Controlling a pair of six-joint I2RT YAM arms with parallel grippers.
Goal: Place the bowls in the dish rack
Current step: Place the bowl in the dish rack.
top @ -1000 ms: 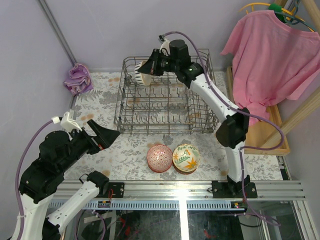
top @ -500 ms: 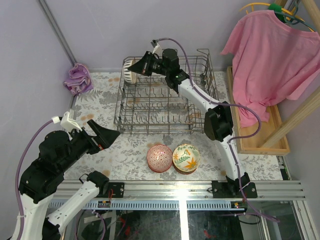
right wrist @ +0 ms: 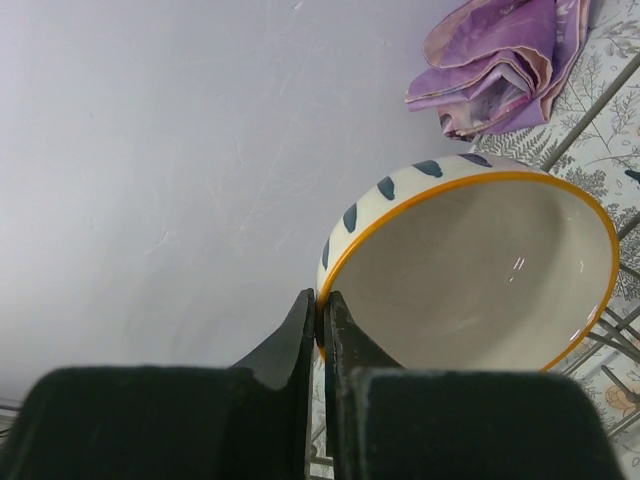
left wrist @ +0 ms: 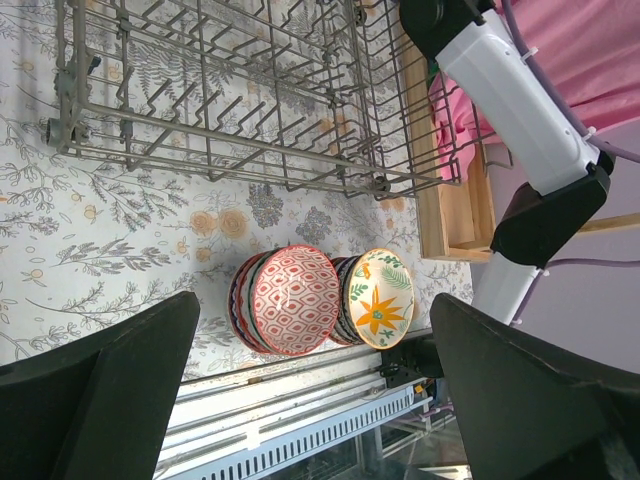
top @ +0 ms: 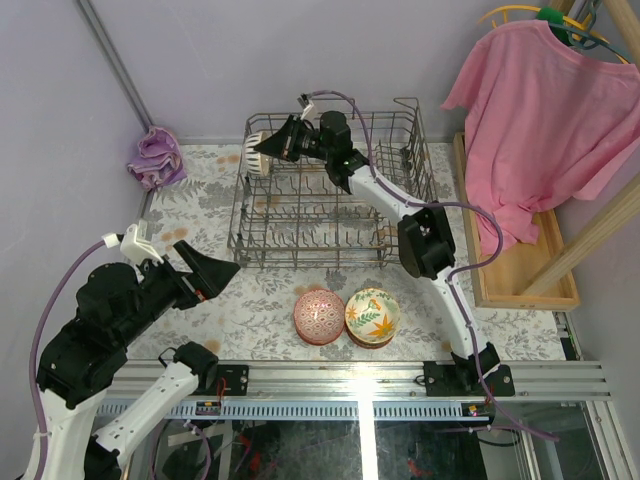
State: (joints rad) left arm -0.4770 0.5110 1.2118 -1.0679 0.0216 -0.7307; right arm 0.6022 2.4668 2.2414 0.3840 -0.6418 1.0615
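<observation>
Within the right tool (right wrist: 321, 303), rim of striped bowl (right wrist: 470, 270)

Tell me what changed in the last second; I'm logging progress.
The right arm's fingers, still pinching the blue-dashed bowl by its rim, carried it leftward toward the far left corner of the dish rack. The left arm, red bowl stack and floral bowl stack stayed put.

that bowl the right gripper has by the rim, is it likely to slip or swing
Probably slippery: the bowl looks glazed, with glossy highlights inside. The right gripper pinches only its rim, so it may pivot.
</observation>
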